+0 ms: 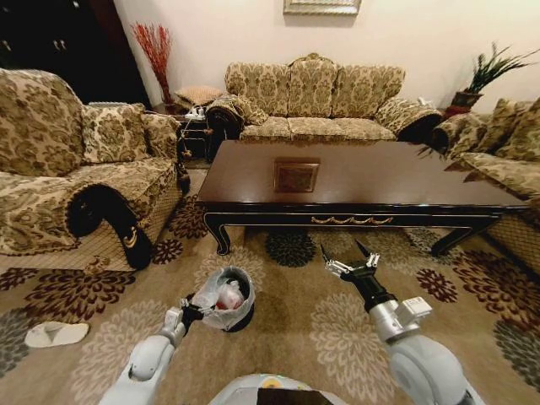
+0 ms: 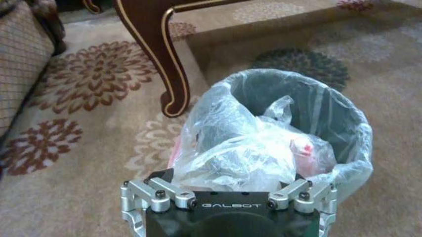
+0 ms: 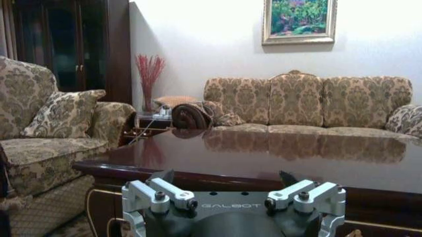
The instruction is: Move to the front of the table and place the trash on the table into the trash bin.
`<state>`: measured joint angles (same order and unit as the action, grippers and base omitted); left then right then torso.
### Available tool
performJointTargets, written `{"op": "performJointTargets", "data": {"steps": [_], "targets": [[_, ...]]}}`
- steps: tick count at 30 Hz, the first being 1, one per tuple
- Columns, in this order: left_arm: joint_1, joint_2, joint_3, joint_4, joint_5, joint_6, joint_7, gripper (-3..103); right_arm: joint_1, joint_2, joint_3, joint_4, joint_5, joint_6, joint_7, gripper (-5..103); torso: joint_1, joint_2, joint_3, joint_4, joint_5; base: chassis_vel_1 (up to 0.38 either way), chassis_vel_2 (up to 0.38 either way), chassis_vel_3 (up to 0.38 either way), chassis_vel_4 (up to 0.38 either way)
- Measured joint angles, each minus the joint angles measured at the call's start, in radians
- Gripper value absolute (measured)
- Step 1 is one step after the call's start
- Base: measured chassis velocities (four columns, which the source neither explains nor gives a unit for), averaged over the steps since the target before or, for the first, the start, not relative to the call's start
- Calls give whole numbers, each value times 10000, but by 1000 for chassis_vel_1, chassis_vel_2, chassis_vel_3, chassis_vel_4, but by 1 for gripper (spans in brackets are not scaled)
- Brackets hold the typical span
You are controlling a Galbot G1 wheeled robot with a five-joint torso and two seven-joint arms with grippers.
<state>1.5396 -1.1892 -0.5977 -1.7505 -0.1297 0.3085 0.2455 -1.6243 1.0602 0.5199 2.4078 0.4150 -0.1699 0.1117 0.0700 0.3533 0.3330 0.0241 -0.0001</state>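
The table (image 1: 354, 181) stands ahead at twelve o'clock, its glossy top bare of trash. The trash (image 2: 244, 148) lies in the bin (image 1: 226, 297), which sits on the carpet (image 1: 287, 337) at about eleven o'clock, close before the robot and near the table's curved front-left leg (image 2: 161, 64). What shows in the liner (image 2: 343, 128) is a crumpled clear bag bundle with a bit of red and white beneath — light, soft stuff that should crush under any squeeze and slide on itself, so a pinch on a gathered fold near the top would likely hold better than a grab at the loose film. The liner is thin and may lift with whatever is pulled. The left gripper (image 1: 192, 310) reaches low over the bin's near rim, arm extended forward and down; its fingertips are buried behind the plastic, but it is spread open. The right gripper (image 1: 348, 260) is held at one o'clock, level with the table's edge and pointing across the top, fingers spread apart and holding nothing — it looks idle.
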Motion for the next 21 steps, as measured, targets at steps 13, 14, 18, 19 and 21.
{"op": "performJointTargets", "data": {"steps": [13, 14, 18, 19, 21], "targets": [[-435, 111, -209, -464, -2093, -326, 1000, 100, -49, 0, -64, 0, -27, 45, -13, 100, 2, 6, 4, 0, 0, 0, 0, 0, 0], [-435, 111, -209, -464, -2093, -326, 1000, 100, -49, 0, -64, 0, -27, 45, -13, 100, 2, 6, 4, 0, 0, 0, 0, 0, 0], [-539, 213, -265, -751, -3050, -244, 669, 100, -14, -1, -129, -35, -27, 48, -17, 100, 2, 7, 4, -1, 1, 0, 0, 0, 0], [-587, 258, -284, -794, -3161, -230, 647, 100, 3, 2, -146, -43, -27, 48, -20, 100, 2, 8, 5, 0, 1, 0, 0, 0, 0], [-645, 310, -296, -805, -3242, -212, 637, 100, 17, 5, -150, -45, -26, 48, -20, 100, 3, 8, 5, 0, 1, 0, 0, 0, 0]]}}
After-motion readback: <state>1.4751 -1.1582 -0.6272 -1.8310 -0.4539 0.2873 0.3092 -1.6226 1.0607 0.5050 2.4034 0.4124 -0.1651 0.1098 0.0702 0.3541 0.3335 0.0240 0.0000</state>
